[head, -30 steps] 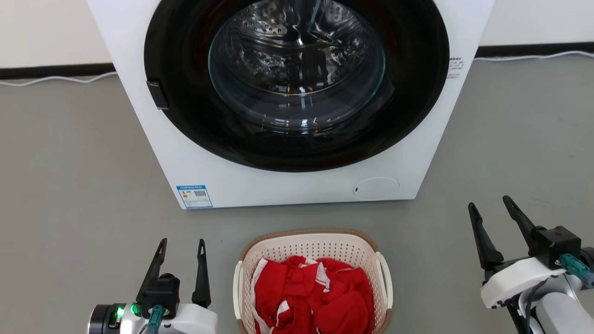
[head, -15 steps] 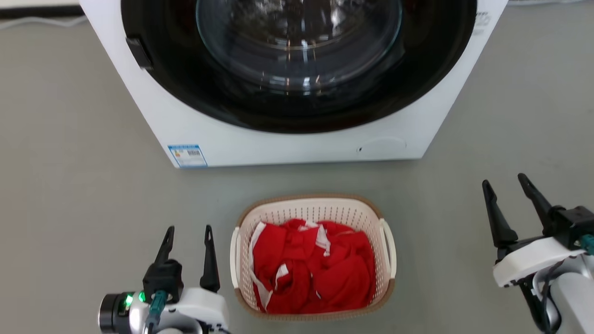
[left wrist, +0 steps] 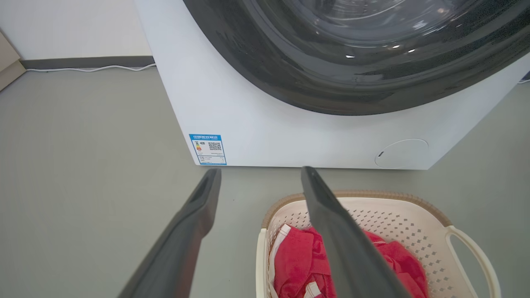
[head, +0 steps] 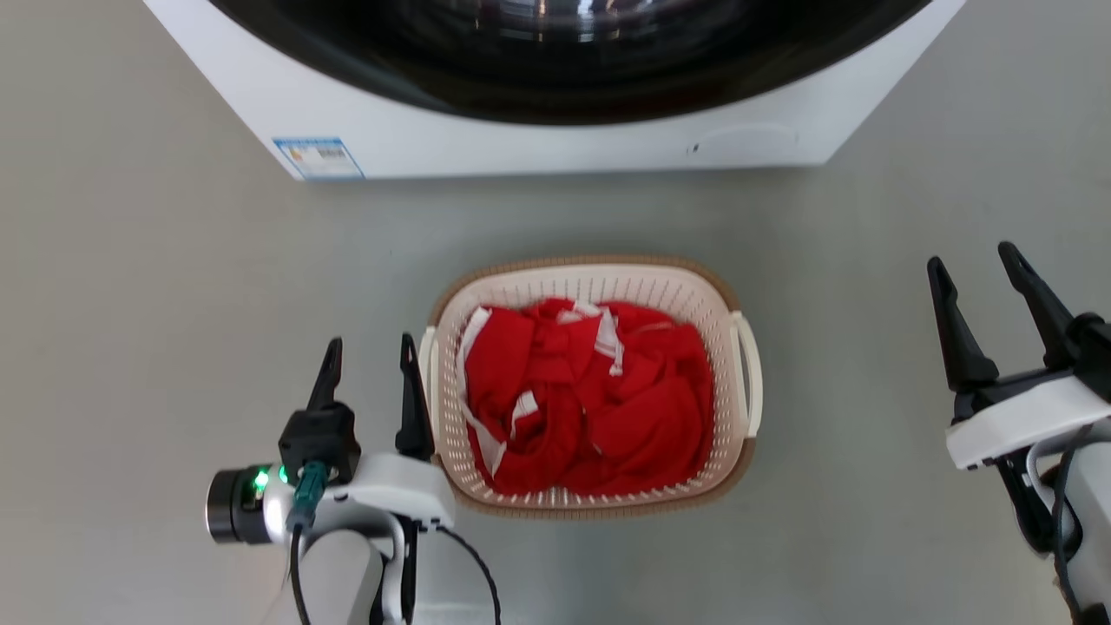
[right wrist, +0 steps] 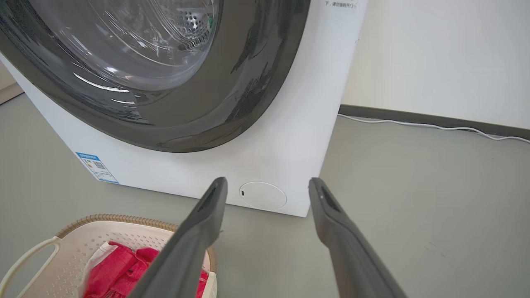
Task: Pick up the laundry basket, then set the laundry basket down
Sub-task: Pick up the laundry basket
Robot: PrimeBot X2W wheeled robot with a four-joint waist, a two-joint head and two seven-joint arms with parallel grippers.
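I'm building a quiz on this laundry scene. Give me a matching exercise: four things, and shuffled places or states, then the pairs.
1 laundry basket
2 left gripper
3 right gripper
4 washing machine

A open, far from the right handle
B on the floor, holding red clothes
C open, close beside the left handle
D white, beyond the basket

Pairs: 1-B, 2-C, 3-A, 4-D

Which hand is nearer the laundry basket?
Left. The left hand hangs right beside the laundry basket, one finger almost against its left handle; the right hand is well off to the basket's right, apart from it.
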